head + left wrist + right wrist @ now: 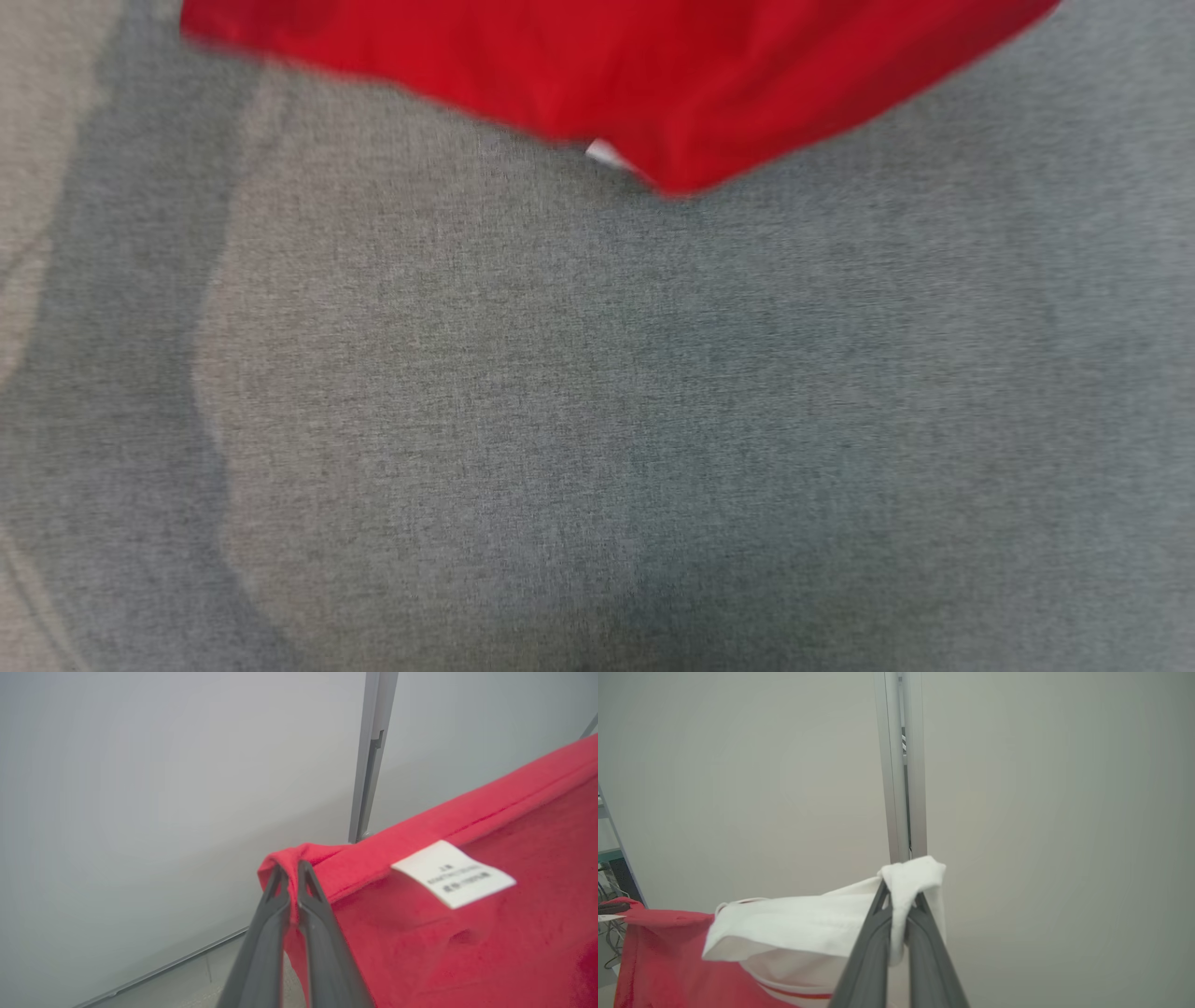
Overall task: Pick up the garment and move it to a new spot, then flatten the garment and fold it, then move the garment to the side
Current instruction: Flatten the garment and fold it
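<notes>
Left tool (291,867): the two dark fingers are closed almost together, pinching a bunched red corner of the garment (467,952) between the tips. From that corner the red cloth runs taut toward 3 o'clock and drops to 5 o'clock. A folded hem forms its upper edge, rising toward 2 o'clock. A white label (453,873) with small print, too blurred to read, is sewn just under that hem at 3 o'clock of the tips. Right tool (900,893): the fingers are fully closed on a wad of white cloth, which bulges above the tips at 12 o'clock. From the grip a white band (794,926) stretches toward 9 o'clock, joining the red cloth at 8 o'clock. A thin red stripe shows on the white below it. Head view: a grey woven surface (597,420) takes the near ground from 6 o'clock upward. The garment crosses the far edge from 11 to 1 o'clock, dipping to a point near 12 o'clock. A small white patch (605,154) sits at that lower edge. Whether the cloth touches the surface cannot be told; the picture is blurred there. Beyond both tools stand plain pale wall panels (140,788), joined by an upright metal post (901,765). A strip of floor (187,980) lies at the foot of the panels at 7 o'clock in the left wrist view.
</notes>
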